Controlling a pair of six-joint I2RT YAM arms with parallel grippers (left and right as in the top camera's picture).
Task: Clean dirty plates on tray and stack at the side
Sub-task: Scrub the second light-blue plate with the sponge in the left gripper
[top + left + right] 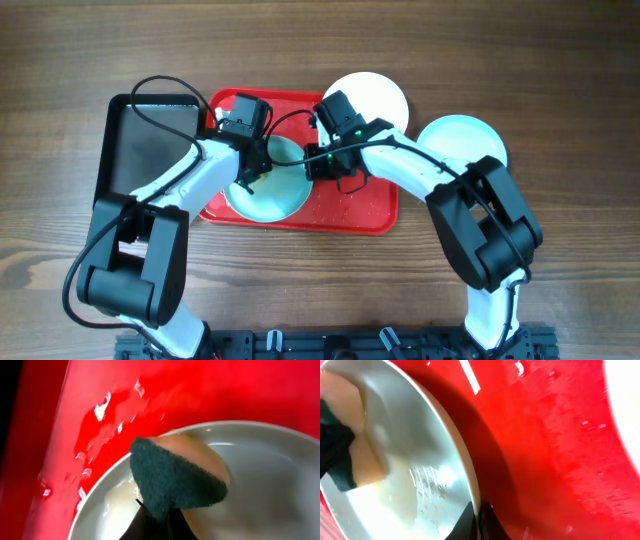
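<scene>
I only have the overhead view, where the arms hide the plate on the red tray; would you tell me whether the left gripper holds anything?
Observer: Yes; the left gripper holds a sponge, green scouring side toward the camera, against the inside of the plate near its rim.
Operator: Thank you. And the other arm?
Observer: The right gripper pinches that plate's rim, one finger on each side.

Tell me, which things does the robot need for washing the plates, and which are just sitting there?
For the job:
- red tray
- blue plate on the tray, being scrubbed
- sponge
- white plate
- other blue plate, off the tray

Just lying about:
- black tray
</scene>
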